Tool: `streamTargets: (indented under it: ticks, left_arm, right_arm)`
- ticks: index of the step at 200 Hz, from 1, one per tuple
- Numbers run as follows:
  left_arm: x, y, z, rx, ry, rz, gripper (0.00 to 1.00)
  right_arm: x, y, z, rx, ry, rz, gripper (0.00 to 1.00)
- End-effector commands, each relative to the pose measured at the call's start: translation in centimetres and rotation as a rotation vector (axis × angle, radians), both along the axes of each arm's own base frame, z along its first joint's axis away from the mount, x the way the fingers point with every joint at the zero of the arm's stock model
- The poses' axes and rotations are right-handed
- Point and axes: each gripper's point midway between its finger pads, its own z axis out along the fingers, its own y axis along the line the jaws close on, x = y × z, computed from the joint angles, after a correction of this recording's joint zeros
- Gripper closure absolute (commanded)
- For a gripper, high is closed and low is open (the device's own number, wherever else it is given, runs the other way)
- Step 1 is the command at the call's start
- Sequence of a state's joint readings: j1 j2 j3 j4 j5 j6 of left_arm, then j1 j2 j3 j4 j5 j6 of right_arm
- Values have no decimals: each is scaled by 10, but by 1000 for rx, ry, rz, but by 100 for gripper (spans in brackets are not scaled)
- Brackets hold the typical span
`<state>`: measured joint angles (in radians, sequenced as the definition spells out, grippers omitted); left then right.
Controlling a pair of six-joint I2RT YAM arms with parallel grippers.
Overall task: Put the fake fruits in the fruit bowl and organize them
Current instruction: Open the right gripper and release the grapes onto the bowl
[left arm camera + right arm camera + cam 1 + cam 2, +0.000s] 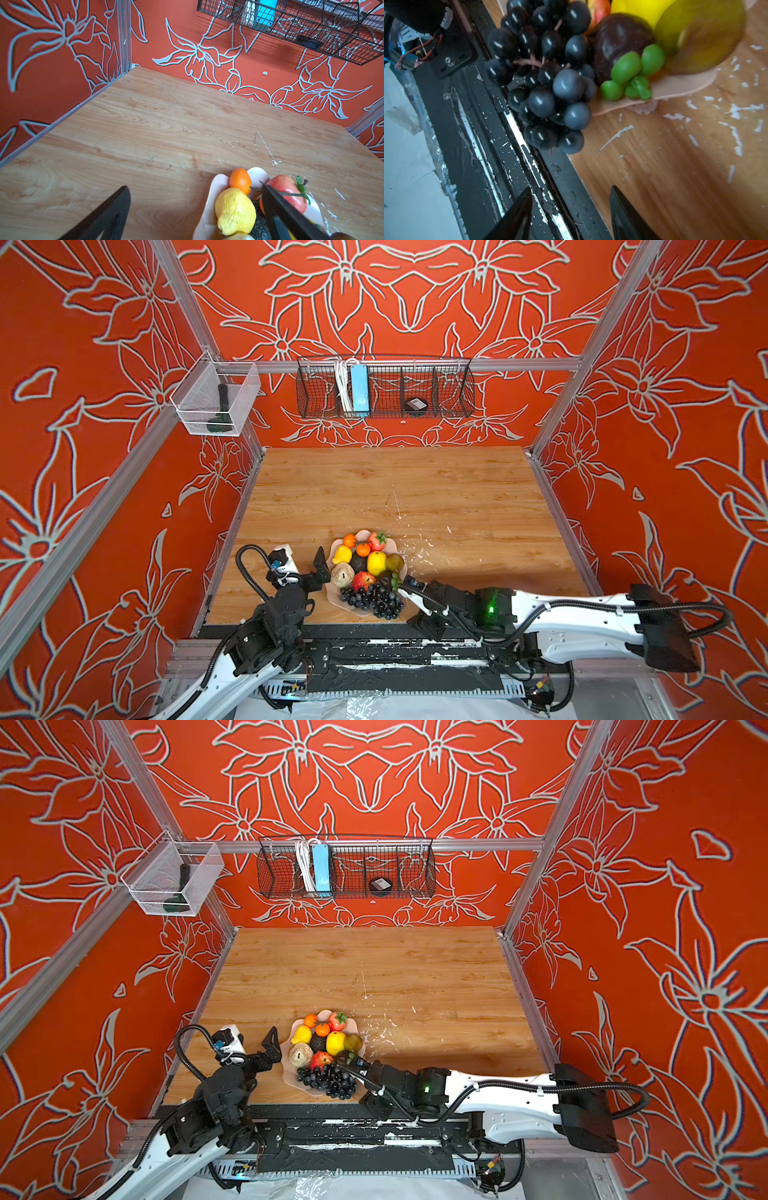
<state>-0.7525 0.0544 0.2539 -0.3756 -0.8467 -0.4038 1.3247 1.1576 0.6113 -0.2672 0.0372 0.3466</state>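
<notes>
Nearly done: fruits [376, 562] crowd bowl [679, 85], so grapes [546, 99] drape over rim. Left gripper [195, 187] spread wide beside bowl; right gripper [570, 188] parted, seemingly empty, by grapes.

In both top views, lower centre, the fruit bowl [333, 596] is largely hidden under the fake fruits [376, 562]. In the right wrist view an olive-green fruit [699, 35] is blurred and cropped.
</notes>
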Motion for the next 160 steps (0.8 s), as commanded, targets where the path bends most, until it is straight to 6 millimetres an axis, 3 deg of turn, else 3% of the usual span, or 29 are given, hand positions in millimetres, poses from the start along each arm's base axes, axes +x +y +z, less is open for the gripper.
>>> streamTargets:
  ticks: [1, 66, 118, 160]
  left_arm:
    - [0, 3, 0, -8, -9, 18, 2]
    - [2, 1, -2, 0, -4, 17, 2]
    - [3, 1, -3, 3, -3, 19, 2]
    - [4, -1, -3, 5, -4, 13, 2]
  right_arm:
    - [-5, 19, 2, 106, 24, 5, 46]
    - [-4, 33, -8, 185, -22, 6, 57]
    - [2, 37, -22, 113, -31, -13, 75]
    - [5, 39, -15, 133, -55, -18, 81]
